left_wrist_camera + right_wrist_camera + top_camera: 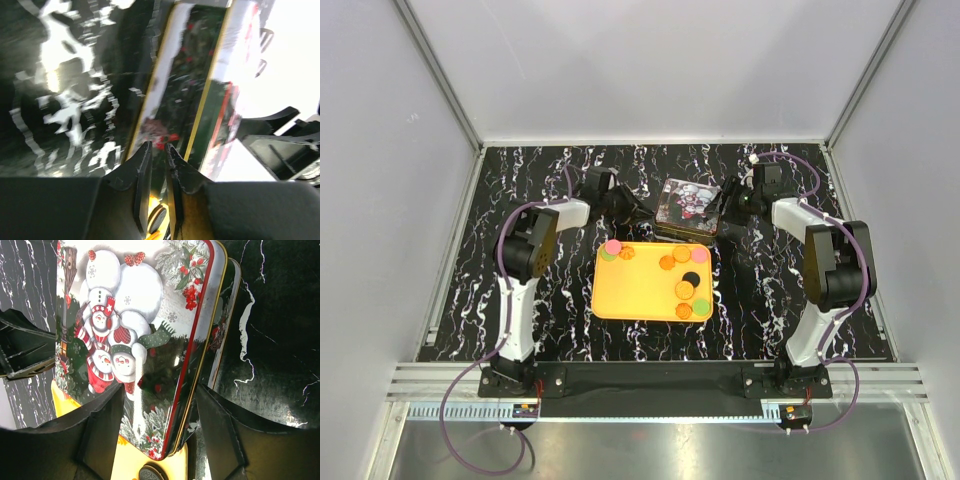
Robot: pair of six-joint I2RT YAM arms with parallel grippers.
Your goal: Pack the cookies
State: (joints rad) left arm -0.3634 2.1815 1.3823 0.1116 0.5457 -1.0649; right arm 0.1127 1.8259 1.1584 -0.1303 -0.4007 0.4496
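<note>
By the table's far edge my right gripper (159,390) is part open around the snowman tin's edge. My left gripper (157,146), fingers nearly together, is at the tin's side, and I cannot tell whether it grips.

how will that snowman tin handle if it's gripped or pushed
Probably stiff: the tin looks like metal with a rolled rim. Likely slippery, since its printed lid is glossy. Flat and boxy, so it should slide rather than roll.
</note>
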